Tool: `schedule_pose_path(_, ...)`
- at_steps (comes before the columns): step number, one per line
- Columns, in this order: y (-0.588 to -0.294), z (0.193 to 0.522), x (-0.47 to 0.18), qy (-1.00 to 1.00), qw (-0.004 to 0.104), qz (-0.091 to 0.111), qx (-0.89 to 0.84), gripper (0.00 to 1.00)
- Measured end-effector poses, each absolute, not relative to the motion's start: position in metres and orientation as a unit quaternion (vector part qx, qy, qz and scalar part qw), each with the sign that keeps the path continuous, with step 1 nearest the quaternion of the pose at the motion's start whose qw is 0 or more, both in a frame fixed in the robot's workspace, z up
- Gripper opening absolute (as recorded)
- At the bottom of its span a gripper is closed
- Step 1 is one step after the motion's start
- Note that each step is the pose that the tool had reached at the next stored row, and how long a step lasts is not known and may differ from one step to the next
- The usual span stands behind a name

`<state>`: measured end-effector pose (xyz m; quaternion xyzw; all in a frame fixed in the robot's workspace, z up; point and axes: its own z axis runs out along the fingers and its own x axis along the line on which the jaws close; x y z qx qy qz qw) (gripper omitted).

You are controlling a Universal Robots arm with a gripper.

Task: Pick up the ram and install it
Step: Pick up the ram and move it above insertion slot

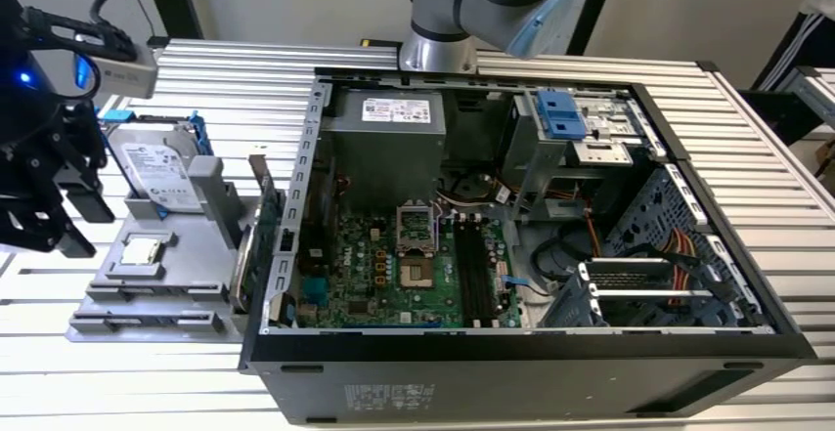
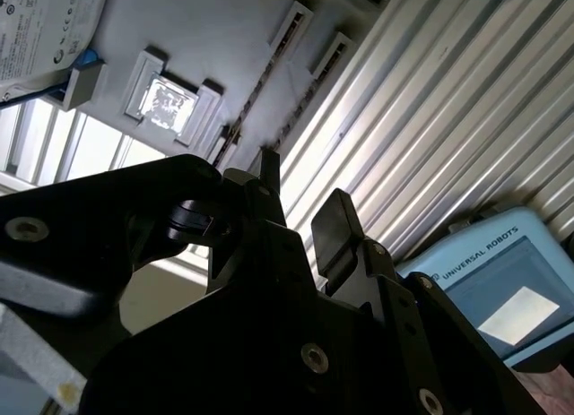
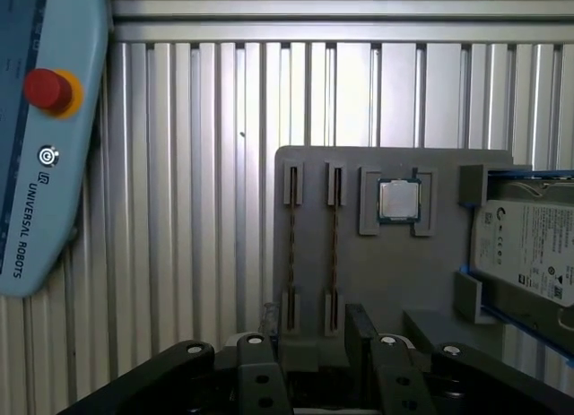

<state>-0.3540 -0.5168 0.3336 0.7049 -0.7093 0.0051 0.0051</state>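
Grey tray (image 3: 430, 280) holds ram (image 3: 291, 245), processor (image 3: 397, 200), hard drive (image 3: 529, 245); end effector (image 3: 314, 318) spread wide, empty.

In the first wrist view the hand (image 3: 314, 325) was mostly cut off by the picture's edge, leaving its two parted fingertips. Just ahead of it, the ram sticks (image 3: 291, 245) stood edge-on in the grey holder (image 3: 395, 280), too thin to show chips or stickers. Their near ends were visible just beyond the fingers, which were well above the sticks and not touching them. To either side of the hand, the hard drive (image 3: 529, 245) and the pendant (image 3: 45, 164) ran out of frame.
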Motion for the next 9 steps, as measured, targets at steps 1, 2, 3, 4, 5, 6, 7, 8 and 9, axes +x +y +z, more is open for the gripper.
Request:
schedule_pose_path(1,-0.5167,0.3331,-0.3540,-0.709,0.005,0.005,0.705,1.00)
schedule_pose_path(2,-0.5167,0.3326,-0.3540,-0.709,0.005,0.005,0.705,1.00)
schedule_pose_path(3,-0.5167,0.3321,-0.3540,-0.709,0.005,0.005,0.705,1.00)
schedule_pose_path(4,-0.5167,0.3316,-0.3540,-0.709,0.005,0.005,0.705,1.00)
schedule_pose_path(5,-0.5167,0.3312,-0.3540,-0.709,0.005,0.005,0.705,1.00)
schedule_pose_path(6,-0.5167,0.3308,-0.3540,-0.709,0.005,0.005,0.705,1.00)
schedule_pose_path(7,-0.5167,0.3304,-0.3540,-0.709,0.005,0.005,0.705,1.00)
schedule_pose_path(8,-0.5167,0.3300,-0.3540,-0.709,0.005,0.005,0.705,1.00)
schedule_pose_path(9,-0.5167,0.3296,-0.3540,-0.709,0.005,0.005,0.705,1.00)
